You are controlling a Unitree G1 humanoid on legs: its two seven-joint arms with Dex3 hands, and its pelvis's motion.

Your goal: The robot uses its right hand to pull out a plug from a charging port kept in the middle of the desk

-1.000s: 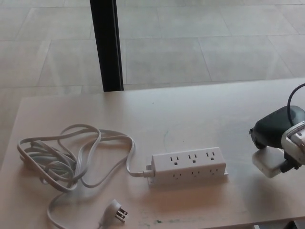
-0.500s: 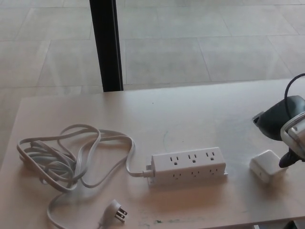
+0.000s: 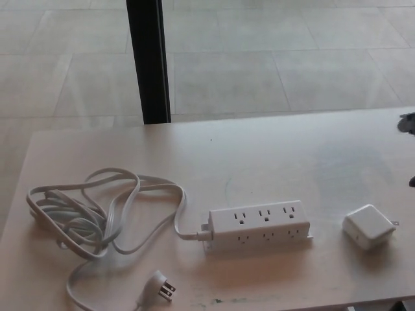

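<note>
The coiled cord (image 3: pixel 97 217) lay at left, then the power strip (image 3: pixel 258 226) in the middle with empty sockets. The white plug (image 3: pixel 367 227) rested on the desk (image 3: pixel 272 155) just right of it. Only a dark scrap of the right hand (image 3: pixel 408 123) showed at the edge, up-right of the plug; its fingers could not be judged.

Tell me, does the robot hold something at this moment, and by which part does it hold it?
Nothing is held. The white plug lies alone on the desk, right of the power strip. Only a dark sliver of the robot shows at the right edge.
</note>
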